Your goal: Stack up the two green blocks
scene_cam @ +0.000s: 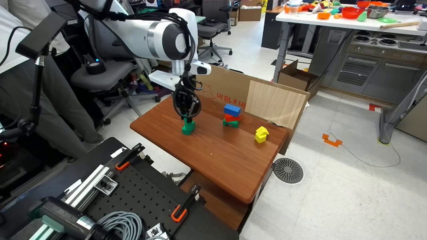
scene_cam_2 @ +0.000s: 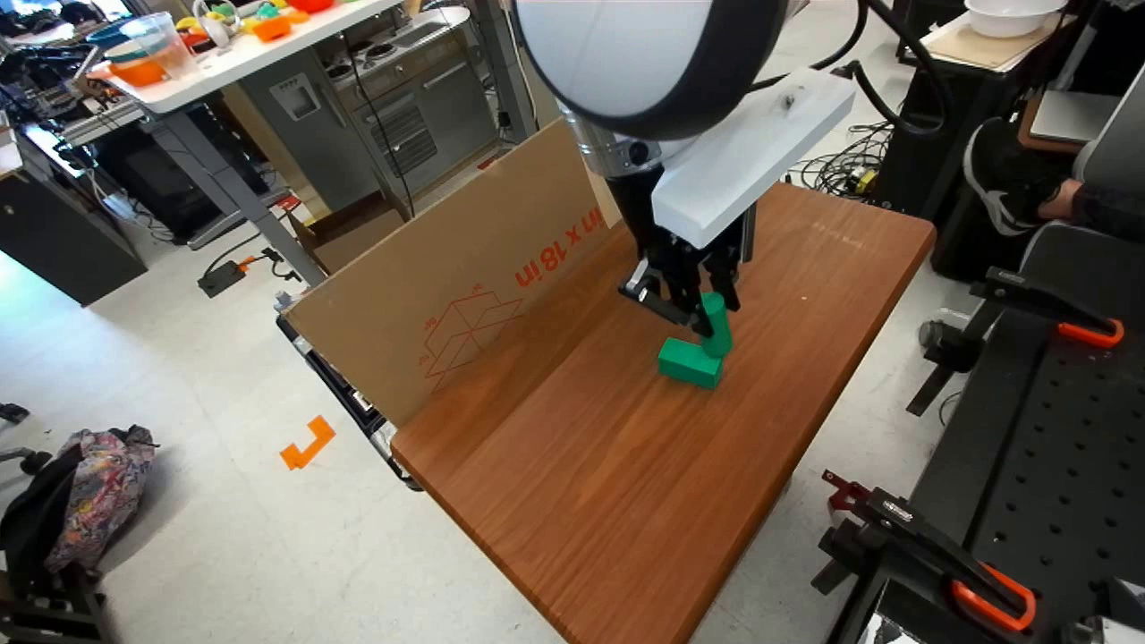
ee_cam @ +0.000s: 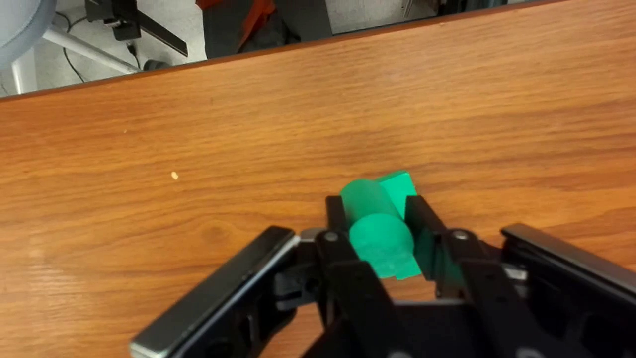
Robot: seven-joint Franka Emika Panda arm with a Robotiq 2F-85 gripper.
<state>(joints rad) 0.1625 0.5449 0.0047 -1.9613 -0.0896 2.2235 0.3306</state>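
The green cylinder (ee_cam: 381, 239) in my claw (ee_cam: 375, 208) hides part of the lower green block (ee_cam: 399, 189) in the wrist view, black cables (scene_cam: 192, 48) hide some of the claw in an exterior view, and in both exterior views the top edge crops my arm (scene_cam_2: 617, 54).

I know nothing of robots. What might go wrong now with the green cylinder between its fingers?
The green cylinder appears off-centre over one end of the rectangular green block, so it might topple once released. Its round side could turn or slip between the fingers. In the wrist view the cylinder hides much of the block, so poor contact between them might be easy to miss from there.
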